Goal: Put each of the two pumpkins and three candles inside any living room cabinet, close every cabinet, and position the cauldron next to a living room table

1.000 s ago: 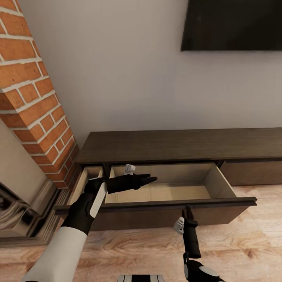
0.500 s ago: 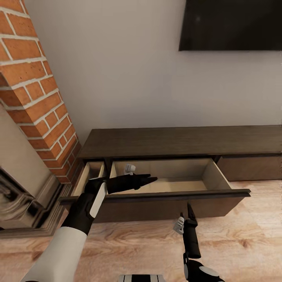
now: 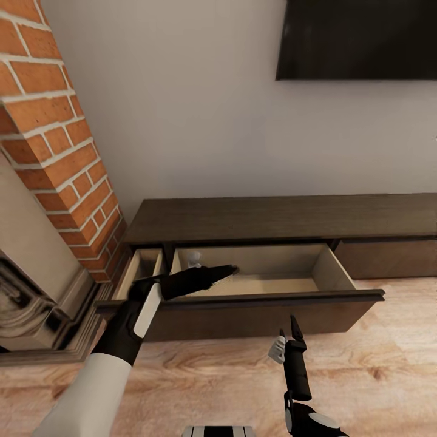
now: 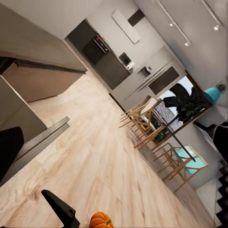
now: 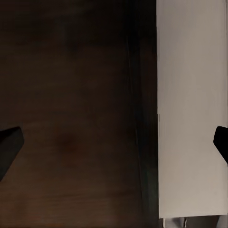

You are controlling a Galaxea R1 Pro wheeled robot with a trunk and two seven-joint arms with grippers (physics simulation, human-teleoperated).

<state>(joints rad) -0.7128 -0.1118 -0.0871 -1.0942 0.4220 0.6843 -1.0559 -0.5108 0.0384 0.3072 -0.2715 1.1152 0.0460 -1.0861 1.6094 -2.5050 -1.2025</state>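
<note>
The long dark-brown cabinet stands against the wall with its wide drawer pulled out; the visible part of the pale inside holds nothing. My left gripper reaches across above the drawer, open, nothing between its fingers. One orange pumpkin lies on the wooden floor in the left wrist view. My right gripper points up just in front of the drawer front, open and empty; its wrist view faces dark cabinet wood. Candles and cauldron are out of view.
A brick chimney and the carved fireplace stand close on the left. A dark screen hangs on the wall above. Wooden floor spreads in front. The left wrist view shows dining chairs and dark kitchen cupboards far off.
The whole view has shifted a little. I have backed away a little from the open drawer, with less of its floor showing. My left gripper has tilted slightly upward; the right gripper has hardly moved.
</note>
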